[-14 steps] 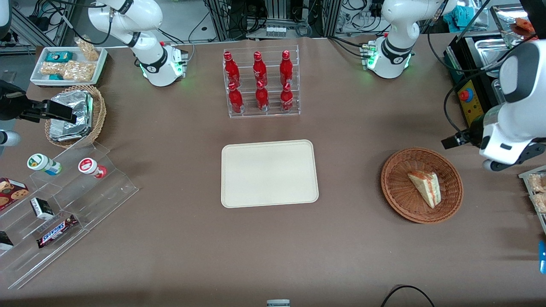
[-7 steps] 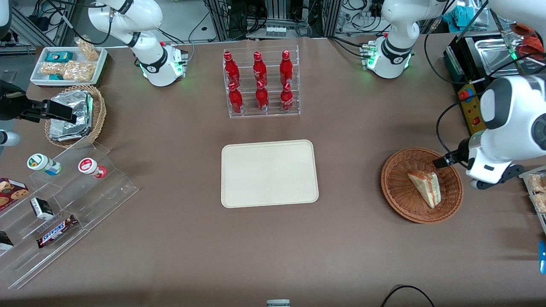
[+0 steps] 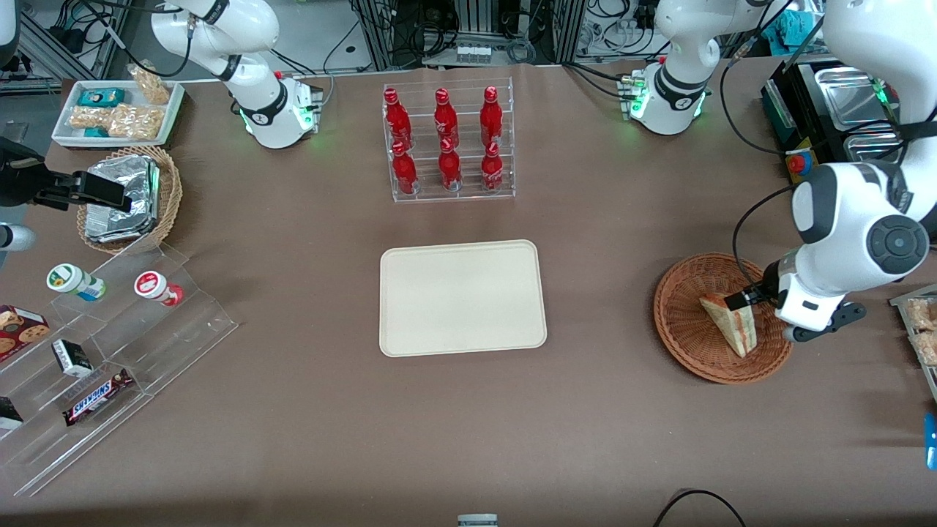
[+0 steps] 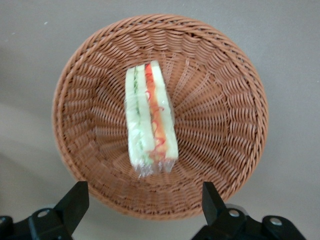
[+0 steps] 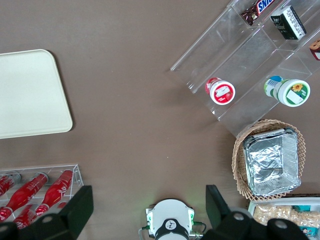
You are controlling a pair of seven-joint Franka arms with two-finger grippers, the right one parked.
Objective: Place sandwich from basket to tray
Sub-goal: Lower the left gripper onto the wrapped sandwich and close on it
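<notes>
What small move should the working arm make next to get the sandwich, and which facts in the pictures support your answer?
Probably a straight descent. The gripper hangs above the basket with its jaws open, and the sandwich lies untouched between their lines in the wrist view. Lowering until the jaws flank the wedge, then closing, seems the likely step; the tray is bare.

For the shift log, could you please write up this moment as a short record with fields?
sandwich: triangular white-bread sandwich with red-orange filling, lying in the basket
basket: wide shallow reddish-brown wicker basket, toward the working arm's end of the table
tray: flat cream rectangular tray, nothing on it, nearer the front camera than the rack of red bottles
gripper: left arm's gripper, open, above the basket, over the sandwich without touching it
task progress: sandwich not yet grasped
</notes>
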